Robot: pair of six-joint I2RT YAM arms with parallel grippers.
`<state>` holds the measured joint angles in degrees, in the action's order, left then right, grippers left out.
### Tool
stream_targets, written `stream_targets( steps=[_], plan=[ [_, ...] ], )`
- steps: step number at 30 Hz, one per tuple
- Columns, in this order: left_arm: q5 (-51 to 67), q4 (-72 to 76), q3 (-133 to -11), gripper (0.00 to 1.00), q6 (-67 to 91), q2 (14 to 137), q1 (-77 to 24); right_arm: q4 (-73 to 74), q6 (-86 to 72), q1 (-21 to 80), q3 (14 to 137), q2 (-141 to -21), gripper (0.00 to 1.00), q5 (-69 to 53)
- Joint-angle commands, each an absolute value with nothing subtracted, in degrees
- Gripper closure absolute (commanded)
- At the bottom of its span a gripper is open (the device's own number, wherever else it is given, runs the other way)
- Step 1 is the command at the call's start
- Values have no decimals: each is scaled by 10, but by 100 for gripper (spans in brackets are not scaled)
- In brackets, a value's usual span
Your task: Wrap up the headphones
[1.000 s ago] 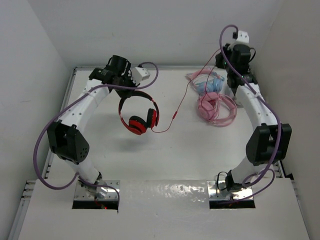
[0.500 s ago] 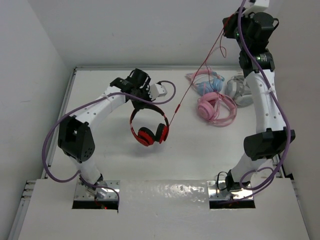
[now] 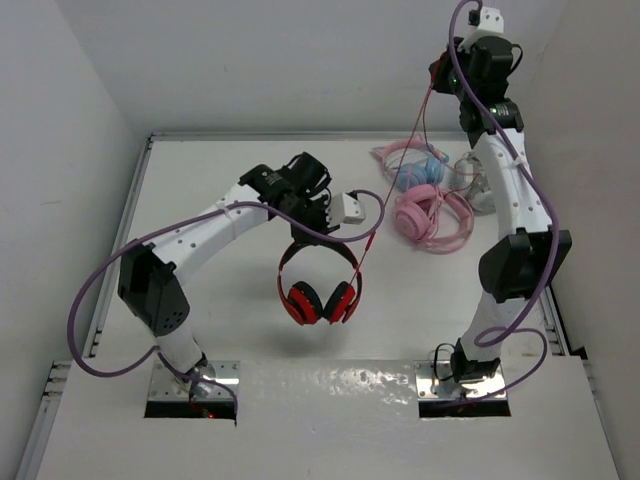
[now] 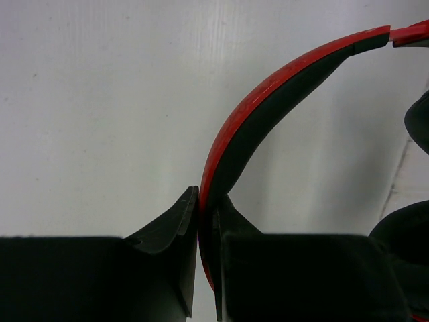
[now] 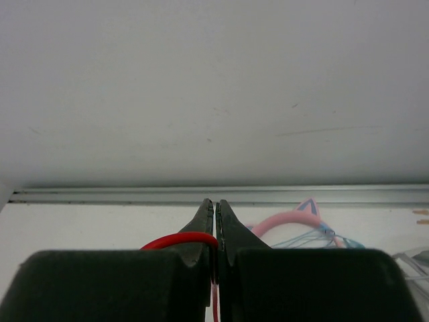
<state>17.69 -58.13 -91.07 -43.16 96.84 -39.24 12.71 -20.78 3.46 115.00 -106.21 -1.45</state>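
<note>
The left tool [image 4: 206,201] clamps the headband of the headphones [image 3: 303,300]; the right tool [image 5: 216,204] pinches their cable [image 5: 181,235], its end hidden.

- I have my left arm [image 3: 205,232] bent at the elbow, its forearm reaching out to just above the headphones [image 3: 303,300].
- The left gripper [image 4: 199,201] points down, with its jaws clamped on the top of the headband.
- My right arm [image 3: 510,200] stands nearly straight up, behind and to the right of the headphones.
- The right gripper [image 5: 216,204] is held high above the headphones, with its jaws pressed together on their thin red cable [image 3: 396,175].
</note>
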Motion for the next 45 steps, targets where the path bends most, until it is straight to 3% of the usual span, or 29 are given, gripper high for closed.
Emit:
stream_targets(
  steps=[1,14,19,31,41,45],
  plan=[
    [270,-637,-973,100,-446,935,-390,107,-214,31,1144,-1058,100,-2],
    [398,-736,-1137,100,-451,928,-379,53,-238,31,991,-1034,100,19],
    [387,-726,-1182,100,-407,925,-364,18,-247,31,934,-1013,100,25],
    [329,-671,-1154,100,-345,915,-323,-15,-256,15,870,-984,100,38],
    [453,-637,-1222,100,-266,920,-299,-61,-278,51,801,-1000,100,2],
    [536,-549,-1240,100,-150,928,-216,-127,-270,106,731,-989,100,10]
  ],
)
